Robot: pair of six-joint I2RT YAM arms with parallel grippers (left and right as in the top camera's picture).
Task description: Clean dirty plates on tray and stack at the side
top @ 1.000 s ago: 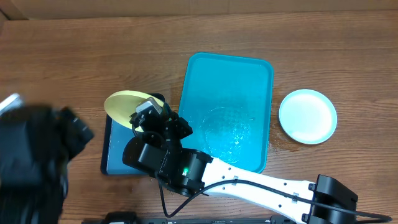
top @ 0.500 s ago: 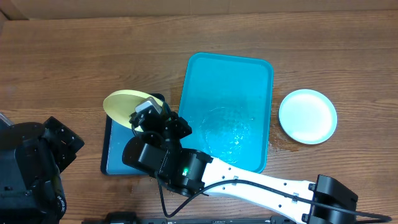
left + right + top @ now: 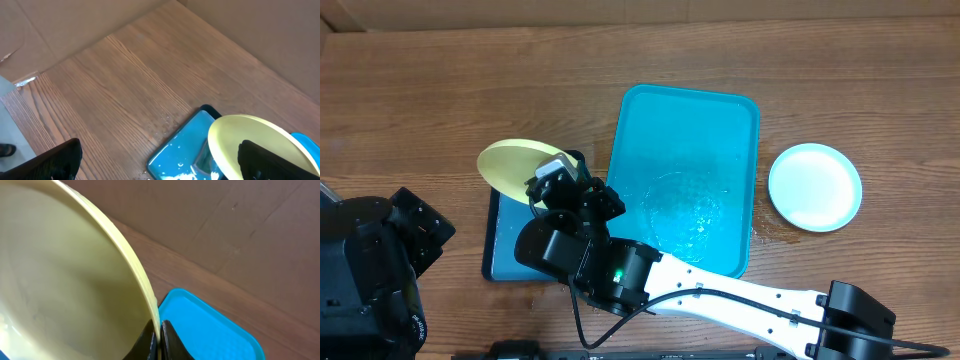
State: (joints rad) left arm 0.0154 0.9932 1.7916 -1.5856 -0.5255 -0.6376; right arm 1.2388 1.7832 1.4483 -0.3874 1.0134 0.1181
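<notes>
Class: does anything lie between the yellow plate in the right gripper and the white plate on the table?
Only the teal tray lies between them, low and holding no plates. The right gripper pinches the yellow plate by its rim; a lifted carry to the white plate looks unobstructed.

No text, label, brand, number or sign can be read in any view.

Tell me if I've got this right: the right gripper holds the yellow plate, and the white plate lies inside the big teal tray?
Not quite. The white plate lies on the wooden table beside the teal tray, apart from it, not inside; the overhead view shows this. The right gripper does hold the yellow plate.
</notes>
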